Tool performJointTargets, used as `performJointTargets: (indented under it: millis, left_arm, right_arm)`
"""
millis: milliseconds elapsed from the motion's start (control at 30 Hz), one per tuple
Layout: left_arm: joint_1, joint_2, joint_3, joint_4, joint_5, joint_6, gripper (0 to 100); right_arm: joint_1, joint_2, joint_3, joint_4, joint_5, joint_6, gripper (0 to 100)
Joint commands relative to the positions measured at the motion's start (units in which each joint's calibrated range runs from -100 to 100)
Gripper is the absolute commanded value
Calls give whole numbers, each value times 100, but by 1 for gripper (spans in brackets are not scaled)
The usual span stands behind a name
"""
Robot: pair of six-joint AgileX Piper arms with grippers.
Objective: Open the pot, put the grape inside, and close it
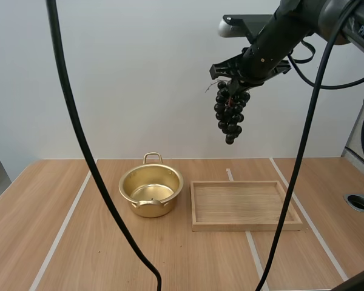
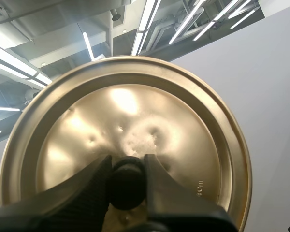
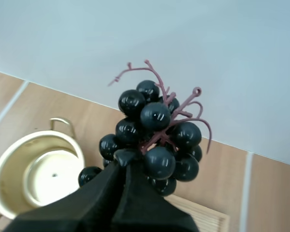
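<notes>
While the right claw pinches the grapes at the stem, the bunch hangs high toward the far edge of the counter, above the tray beside the open pot. The left claw is clamped on the knob of the lid, held aloft. Grapes look light, loose and swingy; the stem suits gripping.

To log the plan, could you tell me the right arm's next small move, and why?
Probably swing the grapes left until they hang over the open pot: the right claw holds them high, nearer the tray, and the left claw holds the lid clear.
</notes>
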Motion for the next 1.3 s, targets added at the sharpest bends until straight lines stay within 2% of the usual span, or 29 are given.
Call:
performJointTargets:
  millis: [0,100,367,700,933,1267]
  left_arm:
    - [-9,9,-30,-40,-115,-67,0]
    - [-9,9,-30,-120,-115,-90,0]
    - [-9,-5,-30,-251,-115,-101,0]
    - [-9,-5,-30,-251,-115,-101,0]
    - [-9,-5,-30,-251,-115,-101,0]
    - [-9,-6,-30,-156,-134,-101,0]
  right_arm:
    - [0,-96,-74,483,34,-250,0]
    - [91,-73,-74,598,34,-347,0]
    - [708,267,-74,598,-7,-345,0]
    - [1262,668,-74,598,-445,-433,0]
    - [1476,1147,-74,598,-681,-544,0]
    - [1487,1673,-31,608,-678,-665,0]
